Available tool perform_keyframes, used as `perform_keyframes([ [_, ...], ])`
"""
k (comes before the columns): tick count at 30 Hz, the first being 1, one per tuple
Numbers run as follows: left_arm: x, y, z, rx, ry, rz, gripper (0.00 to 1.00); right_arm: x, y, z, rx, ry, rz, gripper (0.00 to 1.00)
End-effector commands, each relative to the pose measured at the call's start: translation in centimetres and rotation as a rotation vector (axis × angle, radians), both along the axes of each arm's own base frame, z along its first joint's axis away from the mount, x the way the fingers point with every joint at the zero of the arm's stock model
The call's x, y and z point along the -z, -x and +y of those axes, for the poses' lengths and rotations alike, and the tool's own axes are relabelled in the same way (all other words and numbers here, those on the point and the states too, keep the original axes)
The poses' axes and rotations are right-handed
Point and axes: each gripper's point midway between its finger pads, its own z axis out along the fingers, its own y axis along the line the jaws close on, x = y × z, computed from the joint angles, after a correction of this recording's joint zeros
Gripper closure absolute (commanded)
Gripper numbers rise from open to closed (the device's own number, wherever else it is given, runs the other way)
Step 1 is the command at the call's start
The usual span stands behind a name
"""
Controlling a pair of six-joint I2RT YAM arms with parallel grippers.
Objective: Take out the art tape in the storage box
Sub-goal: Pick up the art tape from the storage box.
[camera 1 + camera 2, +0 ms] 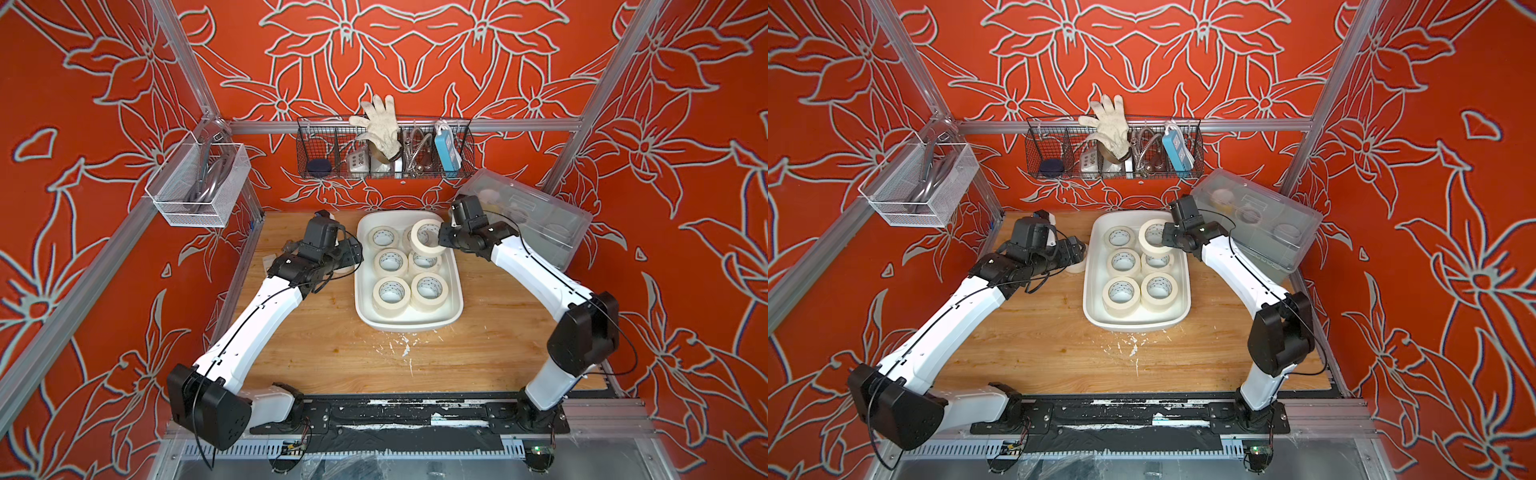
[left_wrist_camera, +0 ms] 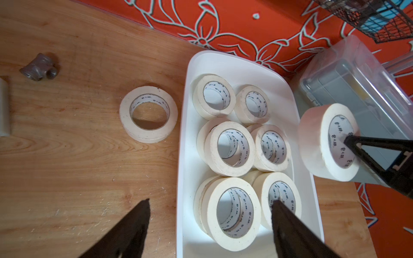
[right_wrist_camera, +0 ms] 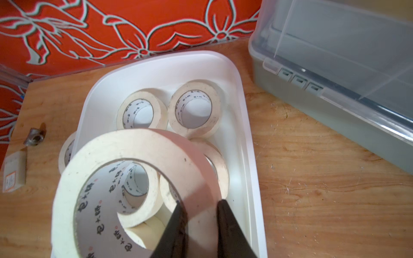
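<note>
Left wrist: six top rolls point(image 2: 211, 152) in storage box point(image 2: 183, 156), one point(image 2: 125, 112) outside, one point(image 2: 310, 138) pinched by right jaws; left jaws spread empty.

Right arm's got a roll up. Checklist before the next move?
1. Right gripper shut on roll wall: ok.
2. Roll lifted off the stacks in the box: ok.
3. Bare table between box and lidded box for set-down: ok.
4. Left gripper open, empty, at the box's left rim: ok.
5. Grip firm enough for the swing: cannot tell.
6. Box emptied: not ok, stacks inside.
</note>
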Motion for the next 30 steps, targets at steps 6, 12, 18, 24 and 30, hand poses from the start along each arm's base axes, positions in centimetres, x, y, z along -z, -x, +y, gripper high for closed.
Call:
perform_keyframes([
  [6,-1.2,-0.2,-4.7,0.16,-0.038,-0.064,0.16,-0.7,4.0,-0.3,-0.079,0.035,-0.055,0.99],
  [12,-0.9,0.3,-8.2,0.291,-0.054,-0.083,0.16,0.7,5.9,-0.8,-0.095,0.101,-0.05,1.0],
  [18,0.0,0.9,-11.6,0.418,-0.055,-0.072,0.17,1.6,6.7,-0.7,-0.11,0.137,-0.035,0.99],
  [24,1.5,1.4,-15.3,0.533,-0.063,-0.038,0.19,2.7,7.1,-0.4,-0.122,0.172,-0.021,0.99],
  [30,4.4,1.1,-17.7,0.579,-0.101,0.04,0.22,2.8,7.3,-0.3,-0.127,0.189,-0.023,1.0],
])
